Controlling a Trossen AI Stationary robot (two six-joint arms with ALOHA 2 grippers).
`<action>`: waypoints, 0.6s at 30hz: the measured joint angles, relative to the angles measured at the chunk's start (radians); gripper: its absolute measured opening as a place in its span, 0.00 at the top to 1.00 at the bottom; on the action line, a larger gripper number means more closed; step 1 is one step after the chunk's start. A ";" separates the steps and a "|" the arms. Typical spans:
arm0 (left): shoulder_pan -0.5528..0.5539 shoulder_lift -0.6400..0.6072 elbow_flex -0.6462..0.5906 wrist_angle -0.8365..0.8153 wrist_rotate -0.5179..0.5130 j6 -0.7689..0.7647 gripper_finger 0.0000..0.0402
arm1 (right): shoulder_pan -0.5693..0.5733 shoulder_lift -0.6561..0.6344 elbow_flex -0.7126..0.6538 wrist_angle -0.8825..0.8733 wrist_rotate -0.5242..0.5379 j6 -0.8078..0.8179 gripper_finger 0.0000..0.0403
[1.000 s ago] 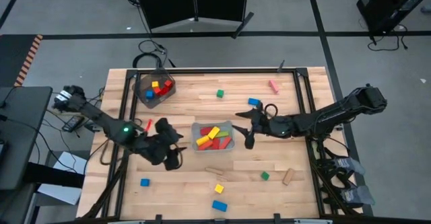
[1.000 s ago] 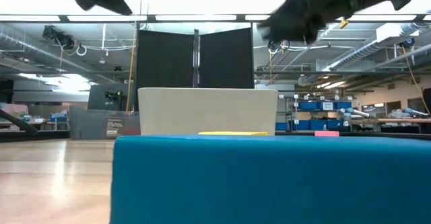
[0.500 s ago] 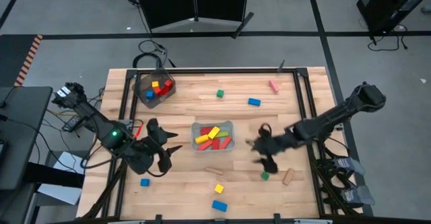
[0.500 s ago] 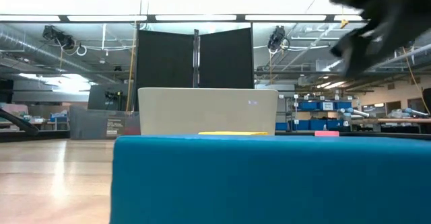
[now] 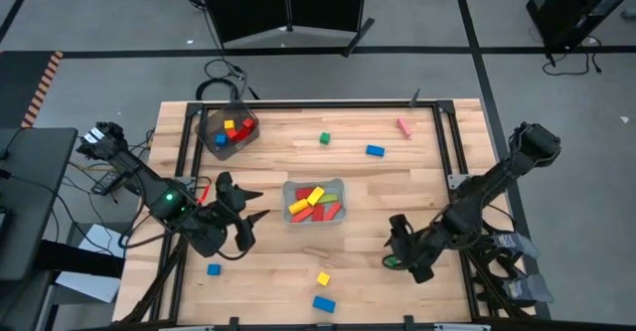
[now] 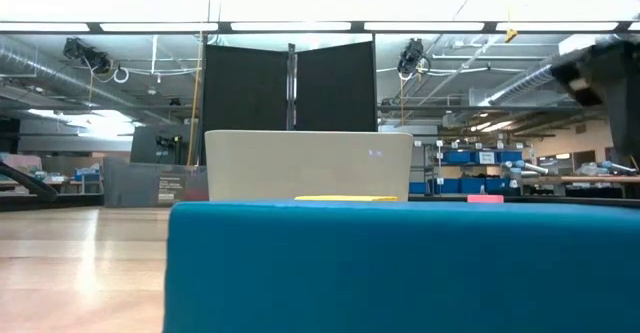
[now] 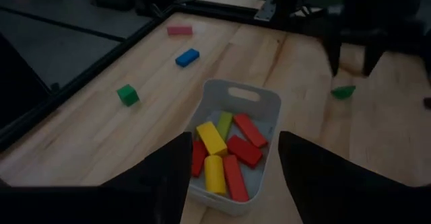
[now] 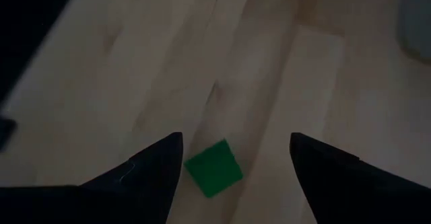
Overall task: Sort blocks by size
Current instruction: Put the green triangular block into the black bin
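A pale butcher-block table [image 5: 298, 261] of glued wooden strips stands on grey floor inside a dark metal frame. At its centre sits the clear rectangular tray [image 5: 338, 187], thin-walled with rounded corners, holding long painted bars [image 7: 219, 153] in red, yellow and green, laid close together. Toward 10 o'clock, the dark translucent bowl [image 5: 211, 124] holds small cubes [image 5: 234, 130] of red, yellow and blue.

Loose blocks lie scattered on the bare wood: a green cube [image 5: 324, 138] at 12 o'clock, a blue bar [image 5: 375, 151] and a pink bar [image 5: 403, 126] toward 1 o'clock, a yellow cube [image 5: 322, 278] and a blue bar [image 5: 323, 304] at 6 o'clock, a small blue cube [image 5: 213, 268] at 8 o'clock.

The left gripper [image 5: 256, 215] hovers at 9 o'clock just beside the tray, its fingers [image 7: 165, 177] parted and empty.

The right gripper [image 5: 390, 258] hangs at 4 o'clock directly over a small green cube [image 8: 213, 167], flat-faced and square. Its dark tapered fingers [image 8: 151, 170] stand wide apart on either side of the cube, gripping nothing.
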 joint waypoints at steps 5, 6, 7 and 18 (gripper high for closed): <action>0.000 0.001 0.000 0.019 -0.002 0.002 0.43 | -0.009 0.085 0.000 0.035 -0.062 -0.042 0.28; 0.000 0.001 0.000 0.022 -0.002 0.002 0.43 | -0.010 0.102 0.000 0.036 -0.080 -0.047 0.28; 0.000 0.001 0.000 0.026 -0.002 0.002 0.43 | -0.010 0.118 0.000 0.034 -0.097 -0.053 0.28; 0.000 0.001 0.000 0.025 -0.001 0.005 0.43 | -0.020 0.244 0.001 0.085 -0.140 -0.113 0.34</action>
